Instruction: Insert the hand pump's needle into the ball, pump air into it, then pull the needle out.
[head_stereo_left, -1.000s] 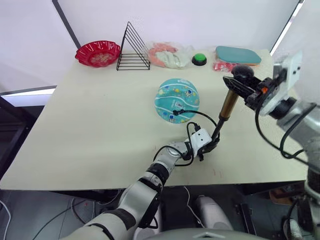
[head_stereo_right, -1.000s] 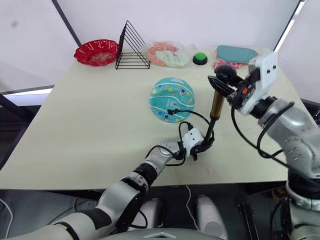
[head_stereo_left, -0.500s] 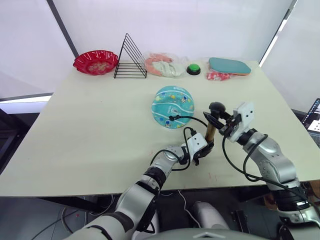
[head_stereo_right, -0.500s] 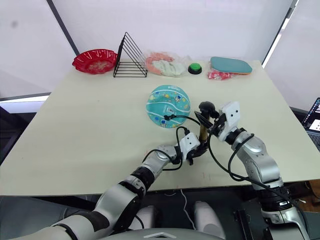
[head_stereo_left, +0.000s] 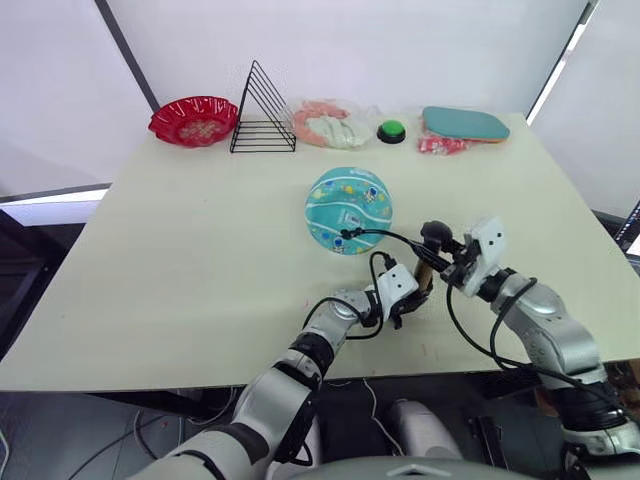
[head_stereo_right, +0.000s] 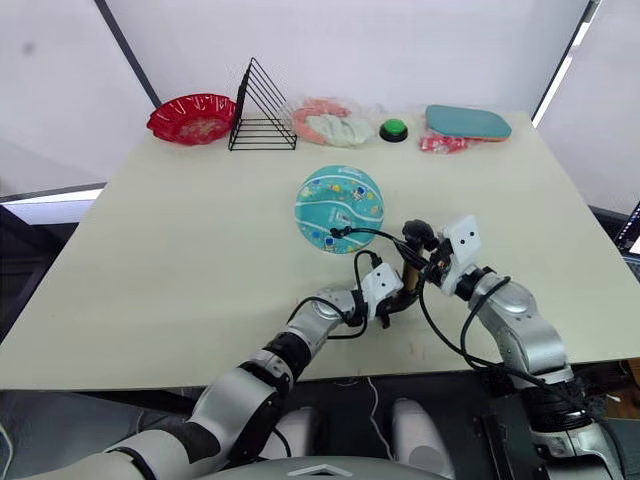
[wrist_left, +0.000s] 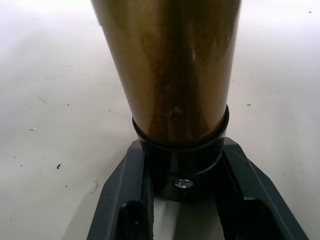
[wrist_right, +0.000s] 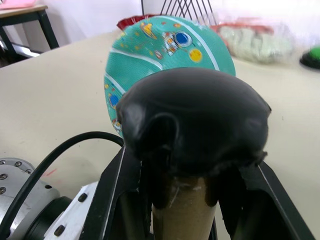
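The teal-blue ball (head_stereo_left: 348, 197) sits mid-table. The hand pump (head_stereo_left: 425, 273) stands upright just to its near right, and its gold cylinder (wrist_left: 167, 65) is mostly covered by the grippers. My left gripper (head_stereo_left: 407, 297) is shut on the pump's black base (wrist_left: 181, 172), which rests on the table. My right gripper (head_stereo_left: 446, 261) is shut on the black handle (wrist_right: 192, 115), now low over the cylinder. The black hose (head_stereo_left: 385, 236) curves from the pump to a small fitting against the ball's near side (head_stereo_left: 345, 235). The needle's pin itself is hidden there.
Along the far edge stand a red bowl (head_stereo_left: 195, 118), a black wire rack (head_stereo_left: 263, 112), a plastic bag of soft items (head_stereo_left: 330, 117), a green button (head_stereo_left: 391, 130), and a teal pad (head_stereo_left: 465, 122) with a pink packet (head_stereo_left: 440, 146). The table's near edge (head_stereo_left: 200, 375) lies just behind my left forearm.
My right gripper has pushed the pump handle down from high above the cylinder to just over it. The left gripper kept hold of the base. The camera shifted a little.
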